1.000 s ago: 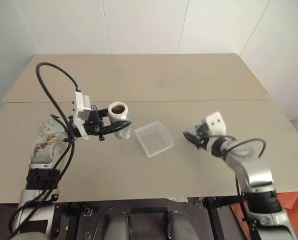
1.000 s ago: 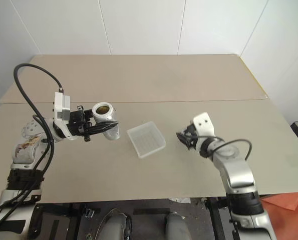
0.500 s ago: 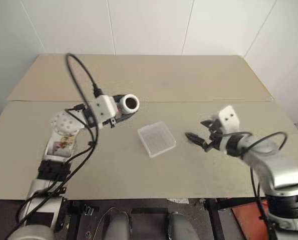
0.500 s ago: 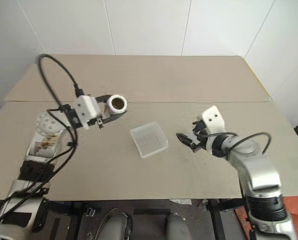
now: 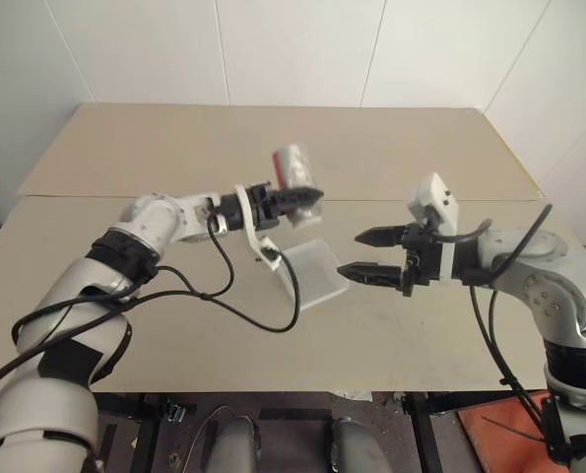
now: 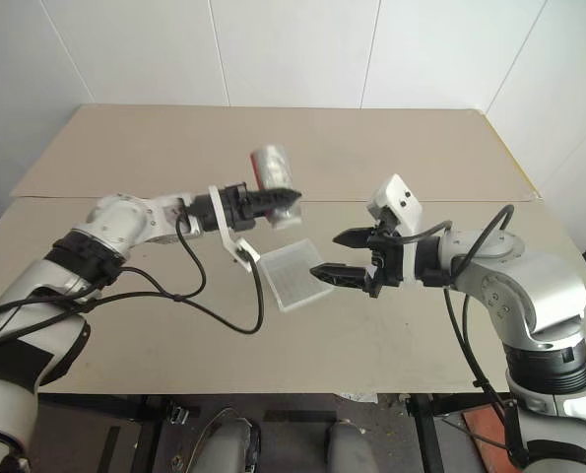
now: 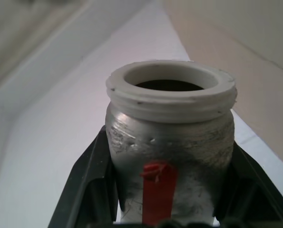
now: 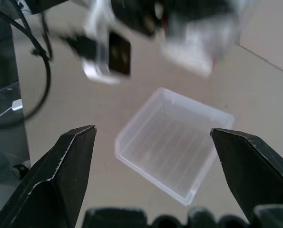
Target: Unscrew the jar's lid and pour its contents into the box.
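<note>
The jar (image 5: 294, 166) is silver with a red mark and has no lid on. It hangs tipped over above the far left corner of the box (image 5: 314, 272), base upward. My left gripper (image 5: 298, 198) is shut on it. The left wrist view shows its white threaded mouth (image 7: 170, 89) between my black fingers (image 7: 91, 185). The inside is dark and I cannot make out the contents. The right wrist view shows the jar (image 8: 198, 42) blurred above the clear box (image 8: 174, 147). My right gripper (image 5: 357, 254) stands open and empty in the air, just right of the box. The lid is out of view.
A black cable (image 5: 273, 313) from my left arm loops low over the table (image 5: 174, 335) just left of the box. The beige table has a seam (image 5: 96, 197) across its middle and white walls behind it.
My left arm has swung right and rolled the jar from mouth-up to tipped over above the box. My right gripper has opened and risen off the table.
</note>
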`<act>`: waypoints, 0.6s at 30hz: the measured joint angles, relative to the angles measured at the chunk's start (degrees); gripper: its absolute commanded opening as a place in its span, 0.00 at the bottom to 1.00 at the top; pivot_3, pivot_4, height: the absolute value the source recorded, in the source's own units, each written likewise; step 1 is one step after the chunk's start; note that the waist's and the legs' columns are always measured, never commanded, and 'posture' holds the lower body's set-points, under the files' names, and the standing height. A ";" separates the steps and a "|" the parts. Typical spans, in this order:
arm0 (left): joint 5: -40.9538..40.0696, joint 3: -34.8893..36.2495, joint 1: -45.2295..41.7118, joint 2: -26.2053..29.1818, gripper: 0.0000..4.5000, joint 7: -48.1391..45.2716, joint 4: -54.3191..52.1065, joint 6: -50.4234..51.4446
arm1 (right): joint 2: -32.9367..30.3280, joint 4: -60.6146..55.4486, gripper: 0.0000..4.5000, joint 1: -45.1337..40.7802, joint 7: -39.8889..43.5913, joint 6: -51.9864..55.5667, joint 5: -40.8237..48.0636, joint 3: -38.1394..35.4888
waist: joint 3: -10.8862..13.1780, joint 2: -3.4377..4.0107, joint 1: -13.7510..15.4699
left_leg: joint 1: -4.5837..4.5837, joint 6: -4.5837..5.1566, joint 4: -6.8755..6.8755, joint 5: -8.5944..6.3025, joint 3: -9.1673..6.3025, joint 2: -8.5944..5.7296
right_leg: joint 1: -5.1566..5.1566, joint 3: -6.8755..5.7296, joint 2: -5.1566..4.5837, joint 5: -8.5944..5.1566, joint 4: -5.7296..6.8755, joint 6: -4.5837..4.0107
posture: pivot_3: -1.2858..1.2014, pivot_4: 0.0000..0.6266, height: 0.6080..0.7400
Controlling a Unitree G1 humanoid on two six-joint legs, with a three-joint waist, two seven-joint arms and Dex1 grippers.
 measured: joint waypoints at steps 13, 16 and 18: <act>5.44 -8.63 -2.15 -2.17 0.46 6.37 4.72 8.17 | 0.29 -1.44 0.99 0.96 -1.61 0.00 4.48 -2.65 | 0.00 0.00 0.37 | -0.10 0.00 0.04 0.00 -0.01 -0.01 | -0.04 -0.04 -0.04 0.01 0.03 -0.01 | 0.52 0.24 1.00; 0.83 -7.90 -2.05 -2.50 0.46 4.92 5.40 5.91 | 0.28 -2.35 0.99 2.26 -2.02 -0.04 4.60 -2.65 | 0.00 0.00 0.35 | -0.11 0.00 0.05 0.00 -0.01 -0.01 | -0.04 -0.03 -0.04 0.01 0.03 -0.01 | 0.52 0.24 1.00; -7.00 -4.42 -1.07 -2.86 0.46 -0.03 6.61 2.42 | 0.28 -2.75 0.99 2.38 -2.36 -0.21 4.60 -2.65 | 0.00 0.00 0.24 | -0.08 0.00 0.06 0.00 0.01 0.00 | -0.04 -0.01 -0.05 0.01 0.03 -0.02 | 0.52 0.24 1.00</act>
